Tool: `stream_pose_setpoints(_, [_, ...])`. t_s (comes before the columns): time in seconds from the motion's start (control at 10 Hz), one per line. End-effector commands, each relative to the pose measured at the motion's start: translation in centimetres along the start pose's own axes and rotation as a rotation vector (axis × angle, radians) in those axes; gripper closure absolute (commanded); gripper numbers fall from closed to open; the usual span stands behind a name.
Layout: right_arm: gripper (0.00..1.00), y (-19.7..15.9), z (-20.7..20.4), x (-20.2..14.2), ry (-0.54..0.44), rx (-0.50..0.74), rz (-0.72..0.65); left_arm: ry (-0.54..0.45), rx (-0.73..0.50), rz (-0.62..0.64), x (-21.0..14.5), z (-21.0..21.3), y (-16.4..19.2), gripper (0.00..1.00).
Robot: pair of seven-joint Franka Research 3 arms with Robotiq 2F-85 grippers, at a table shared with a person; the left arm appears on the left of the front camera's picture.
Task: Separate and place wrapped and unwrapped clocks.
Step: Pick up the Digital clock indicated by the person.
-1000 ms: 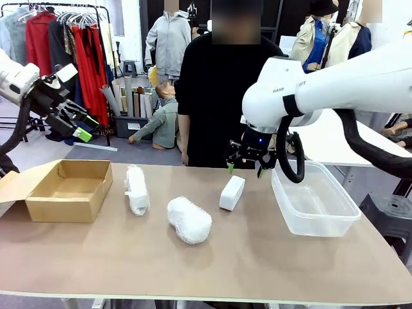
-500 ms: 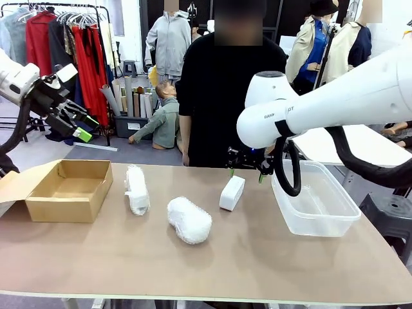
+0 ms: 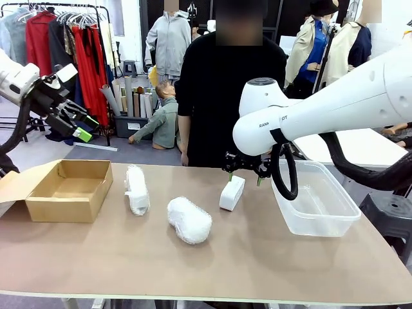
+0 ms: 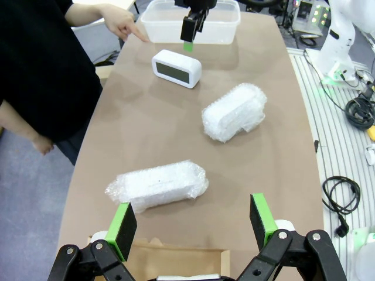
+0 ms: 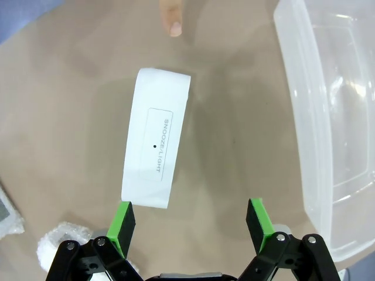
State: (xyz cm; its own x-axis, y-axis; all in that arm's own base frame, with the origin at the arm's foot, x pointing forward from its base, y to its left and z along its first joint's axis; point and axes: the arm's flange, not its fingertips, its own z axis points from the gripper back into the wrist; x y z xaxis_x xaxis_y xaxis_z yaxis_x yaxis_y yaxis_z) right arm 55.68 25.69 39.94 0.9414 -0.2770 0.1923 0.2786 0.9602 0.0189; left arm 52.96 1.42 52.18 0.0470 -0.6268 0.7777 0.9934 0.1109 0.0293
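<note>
The bare white clock [image 3: 232,192] stands on the table's far middle, with my right gripper [image 3: 244,176] open just above and slightly right of it. From the right wrist view the clock [image 5: 155,170] lies top-up under the open right gripper [image 5: 190,222], closer to the left pad. A fat oval bubble-wrap bundle [image 3: 189,220] lies in the centre and a slimmer wrapped roll [image 3: 136,189] to its left. My left gripper [image 3: 87,127] hangs open, high above the table's left end. Its own view has the left gripper [image 4: 192,219] above the cardboard box, with the roll [image 4: 157,186], the oval bundle [image 4: 234,112] and the clock [image 4: 176,68] beyond.
An open brown cardboard box [image 3: 67,190] sits at the left end and a clear plastic tub [image 3: 315,199] at the right. A person in black stands at the far side, one hand [image 4: 120,26] pointing beside the clock, the fingertip [image 5: 171,14] resting on the table.
My right arm has swung left and down, bringing its open gripper closer over the bare clock. The left arm and the bundles have not moved.
</note>
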Motion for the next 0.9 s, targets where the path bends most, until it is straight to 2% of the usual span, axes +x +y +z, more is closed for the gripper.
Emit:
stream_pose_setpoints(0.0, [0.00, -0.3, 0.5, -0.2, 0.000, -0.004, -0.006, -0.003, -0.002, 0.000, 0.0, 0.1, 0.0, 0.00])
stream_pose_setpoints(0.1, [0.00, 0.0, 0.0, 0.0, 0.000, 0.000, 0.000, -0.003, -0.002, 0.000, 0.0, 0.1, 0.0, 0.00])
stream_pose_setpoints(0.2, [0.00, 0.2, -1.2, 0.9, 0.007, 0.029, -0.076, -0.003, -0.002, 0.000, 0.0, 0.1, 0.0, 0.00])
stream_pose_setpoints(0.4, [0.00, 1.1, -2.5, 1.7, 0.023, 0.058, -0.142, -0.003, -0.002, 0.000, 0.0, 0.1, 0.0, 0.00])
stream_pose_setpoints(0.8, [0.00, 2.4, -4.2, 3.1, 0.053, 0.031, -0.179, -0.003, -0.002, 0.000, 0.0, 0.1, 0.0, 0.00])
